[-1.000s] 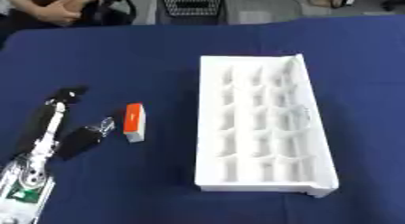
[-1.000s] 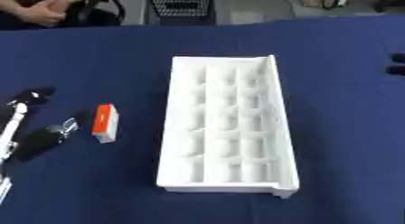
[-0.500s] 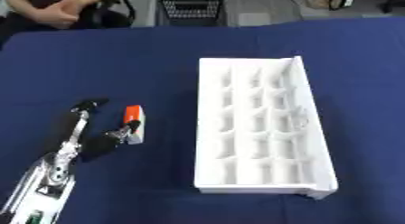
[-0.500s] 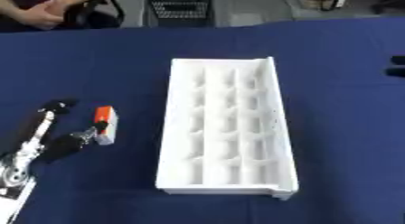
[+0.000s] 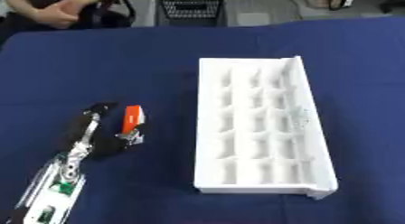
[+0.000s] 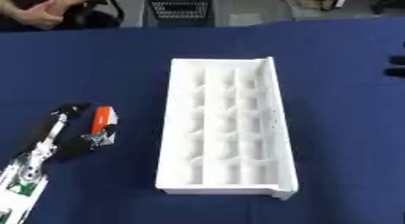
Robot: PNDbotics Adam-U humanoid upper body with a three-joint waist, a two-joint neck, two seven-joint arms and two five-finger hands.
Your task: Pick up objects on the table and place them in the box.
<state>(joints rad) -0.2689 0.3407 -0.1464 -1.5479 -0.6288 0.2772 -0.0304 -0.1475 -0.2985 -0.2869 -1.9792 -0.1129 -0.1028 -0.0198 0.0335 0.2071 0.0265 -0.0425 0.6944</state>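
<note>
Your left hand (image 5: 95,137) comes in from the lower left over the blue tablecloth (image 5: 158,60), fingers stretched out long toward the small orange-and-white block (image 5: 132,119). The thumb sits just under the block's near end and the long fingers run along its left side — touching or a hair off, can't tell, and I can't tell if it's actually pinched either. The block lies flat on the cloth, left of the white compartment box (image 5: 261,128) and apart from it. The box's little cells all look bare. Your right hand (image 6: 395,66) only peeks in as dark fingertips at the right edge — no read on its fingers.
</note>
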